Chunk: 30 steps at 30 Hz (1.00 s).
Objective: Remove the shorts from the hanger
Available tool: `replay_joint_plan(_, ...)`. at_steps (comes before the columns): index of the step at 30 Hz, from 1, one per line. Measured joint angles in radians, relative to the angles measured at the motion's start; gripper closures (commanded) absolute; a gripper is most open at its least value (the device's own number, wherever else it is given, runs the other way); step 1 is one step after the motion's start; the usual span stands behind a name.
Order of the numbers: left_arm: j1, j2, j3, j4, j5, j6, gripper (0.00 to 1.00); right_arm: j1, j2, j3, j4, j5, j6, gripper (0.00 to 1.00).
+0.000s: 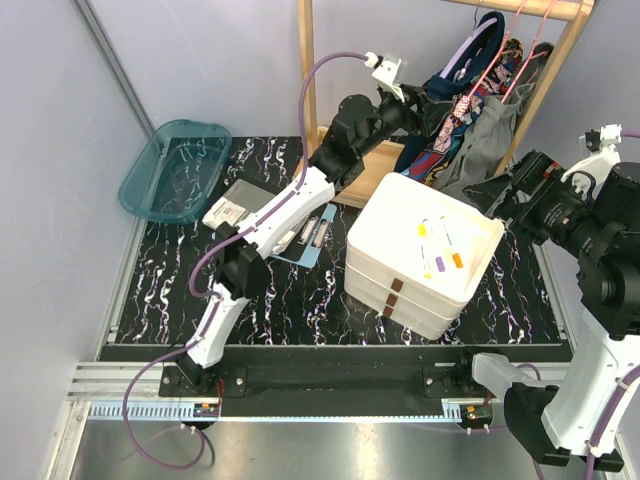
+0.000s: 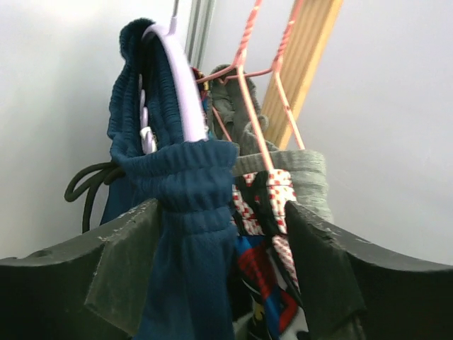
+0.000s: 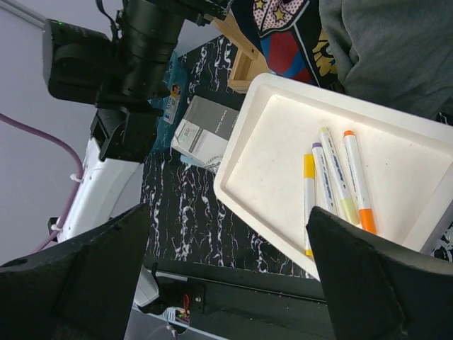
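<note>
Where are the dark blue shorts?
In the left wrist view, the dark blue shorts hang on the pale hanger, between the left gripper's fingers, beside the graffiti-print shorts.

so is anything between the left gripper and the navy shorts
Nothing visible. In the left wrist view the navy shorts hang inside the open left gripper, draped over the lilac hanger. The graffiti-print shorts hang close beside them, also inside the gap, so closing may catch both.
</note>
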Motion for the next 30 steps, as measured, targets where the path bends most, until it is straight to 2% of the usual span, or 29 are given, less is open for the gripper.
replay_joint_plan(3, -0.001, 0.042, 0.034, 0.015, -0.029, 0.007, 0.46, 0.0, 0.011, 0.022, 0.0, 0.0, -0.013, 0.0)
replay_joint_plan(4, -0.001, 0.055, 0.045, 0.023, -0.038, 0.008, 0.55, 0.0, 0.014, 0.027, 0.0, 0.0, -0.018, 0.0)
replay_joint_plan(7, -0.001, 0.085, 0.064, 0.041, -0.064, 0.013, 0.66, 0.0, 0.02, 0.04, 0.0, 0.001, -0.029, 0.0)
replay_joint_plan(9, 0.0, 0.099, 0.078, 0.048, -0.077, 0.019, 0.86, 0.0, 0.025, 0.055, -0.002, 0.002, -0.036, 0.0)
replay_joint_plan(11, 0.0, 0.109, 0.09, 0.05, -0.085, 0.02, 1.0, 0.0, 0.03, 0.072, -0.004, 0.003, -0.043, 0.0)
replay_joint_plan(22, 0.008, 0.102, 0.108, 0.012, -0.08, 0.057, 1.0, 0.0, 0.032, 0.096, -0.005, 0.005, -0.053, 0.0)
replay_joint_plan(30, 0.104, 0.008, 0.108, -0.126, 0.018, -0.05, 1.0, 0.0, 0.023, 0.022, -0.006, 0.004, -0.053, 0.0)
